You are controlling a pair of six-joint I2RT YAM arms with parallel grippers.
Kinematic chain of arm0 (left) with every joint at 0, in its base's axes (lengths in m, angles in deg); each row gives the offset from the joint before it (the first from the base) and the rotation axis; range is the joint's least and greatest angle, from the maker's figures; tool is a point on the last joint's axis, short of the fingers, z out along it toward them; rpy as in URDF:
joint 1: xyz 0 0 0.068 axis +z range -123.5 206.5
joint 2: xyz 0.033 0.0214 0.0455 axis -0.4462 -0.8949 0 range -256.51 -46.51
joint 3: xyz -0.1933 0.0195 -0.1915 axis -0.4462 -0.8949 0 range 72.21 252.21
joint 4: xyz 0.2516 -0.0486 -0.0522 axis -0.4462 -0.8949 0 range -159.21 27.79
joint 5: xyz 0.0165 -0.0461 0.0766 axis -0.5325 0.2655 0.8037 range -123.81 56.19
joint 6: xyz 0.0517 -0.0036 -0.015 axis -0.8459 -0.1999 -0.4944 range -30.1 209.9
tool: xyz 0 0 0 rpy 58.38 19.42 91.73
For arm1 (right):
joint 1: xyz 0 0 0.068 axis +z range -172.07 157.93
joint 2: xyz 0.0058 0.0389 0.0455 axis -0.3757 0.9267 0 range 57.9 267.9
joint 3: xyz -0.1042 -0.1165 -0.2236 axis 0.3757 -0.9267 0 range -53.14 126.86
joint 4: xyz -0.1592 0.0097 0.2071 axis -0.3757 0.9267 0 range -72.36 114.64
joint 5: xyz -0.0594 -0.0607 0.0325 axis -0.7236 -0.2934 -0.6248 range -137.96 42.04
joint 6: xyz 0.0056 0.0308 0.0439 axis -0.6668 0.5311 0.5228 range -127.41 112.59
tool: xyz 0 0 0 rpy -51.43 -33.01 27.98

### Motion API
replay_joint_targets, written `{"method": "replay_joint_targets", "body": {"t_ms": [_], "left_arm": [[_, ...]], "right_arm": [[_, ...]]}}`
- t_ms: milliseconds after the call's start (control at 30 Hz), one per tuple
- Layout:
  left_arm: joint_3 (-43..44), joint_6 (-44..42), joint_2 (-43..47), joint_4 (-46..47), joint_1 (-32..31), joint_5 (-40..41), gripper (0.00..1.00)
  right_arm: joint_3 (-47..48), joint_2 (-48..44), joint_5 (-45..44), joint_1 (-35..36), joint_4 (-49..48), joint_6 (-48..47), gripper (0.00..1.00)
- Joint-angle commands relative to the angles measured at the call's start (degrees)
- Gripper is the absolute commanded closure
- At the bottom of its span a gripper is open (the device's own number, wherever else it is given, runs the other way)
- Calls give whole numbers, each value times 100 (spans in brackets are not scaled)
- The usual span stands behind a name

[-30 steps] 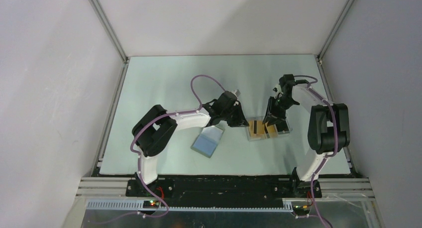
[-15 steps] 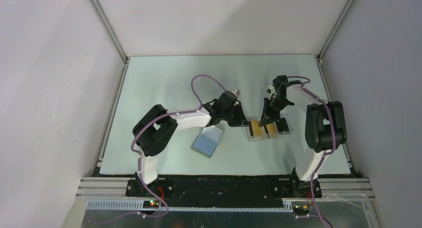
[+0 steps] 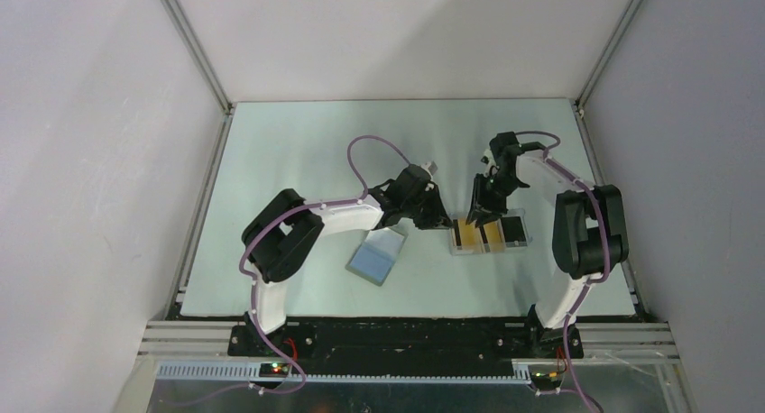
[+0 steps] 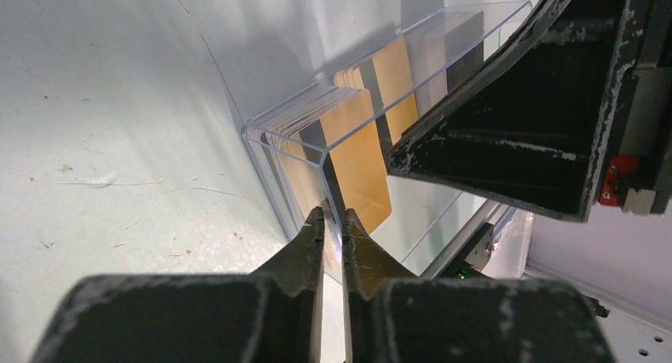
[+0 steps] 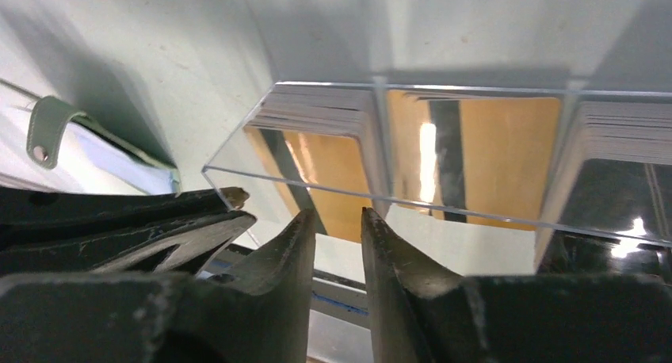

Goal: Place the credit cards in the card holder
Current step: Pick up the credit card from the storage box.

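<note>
The left gripper (image 4: 333, 215) pinches the clear tray (image 4: 277, 185) by its wall — steadying it, I judge — while the right gripper (image 5: 335, 218), narrowly parted and empty, hovers over the credit cards (image 5: 333, 165), the card holder (image 3: 377, 255) open lower-left of them.

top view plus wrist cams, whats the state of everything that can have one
card holder: open, lying flat, inside up
clear tray: on the table, three compartments filled
credit cards: stacked in the tray, none picked
left gripper: closed on the tray's end wall
right gripper: slightly open, empty, at the tray's rim
</note>
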Motion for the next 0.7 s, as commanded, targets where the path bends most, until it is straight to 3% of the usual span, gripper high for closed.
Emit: {"method": "replay_joint_targets", "body": {"t_ms": [0, 133, 333, 667], "left_arm": [[3, -192, -276, -382, -37, 122, 90], [-5, -182, -269, -379, -30, 134, 90], [-12, -185, -278, -375, -29, 125, 90], [-6, -186, -273, -380, -32, 124, 90]], "right_arm": [[168, -70, -460, -73, 178, -80, 64], [65, 52, -443, -53, 95, -126, 61], [-91, 122, -167, 22, -107, -56, 67], [-97, 262, -319, 106, -142, -47, 69]]}}
